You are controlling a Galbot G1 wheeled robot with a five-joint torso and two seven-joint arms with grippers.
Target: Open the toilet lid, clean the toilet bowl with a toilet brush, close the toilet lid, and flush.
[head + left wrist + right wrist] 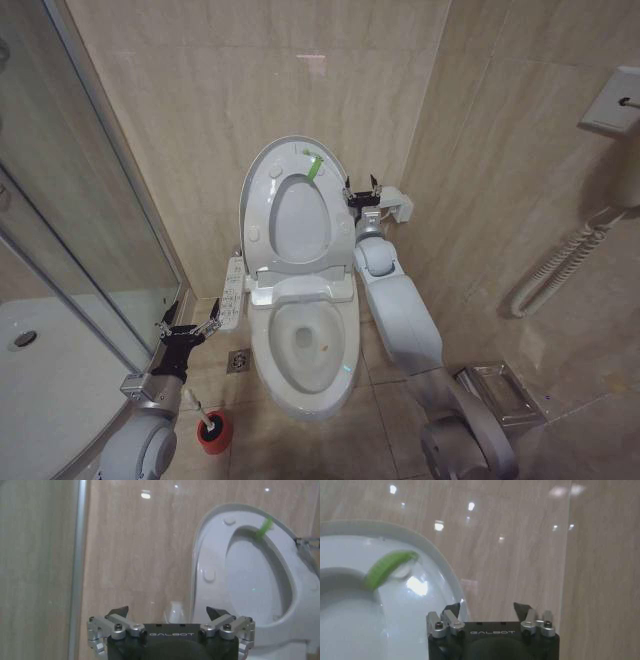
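The toilet lid [300, 222] stands raised against the tiled wall, with the ring seat up against it and a green strip [314, 164] near its top. Below it the toilet bowl [305, 345] lies uncovered. My right gripper [362, 190] is open beside the lid's upper right edge; in the right wrist view it [489, 607] sits just off the lid's rim [420, 603]. My left gripper [187, 328] is open and holds nothing, low at the bowl's left. Beneath it on the floor, the toilet brush [197, 405] stands in its red cup [212, 432]. The left wrist view shows that gripper [167, 612] facing the tiled wall left of the lid.
A glass shower enclosure [80, 230] closes off the left side. The button panel [231, 292] juts out at the bowl's left. A floor drain [238, 361] lies between the brush and the bowl. On the right are a metal bin [497, 392] and a hose on the wall [560, 265].
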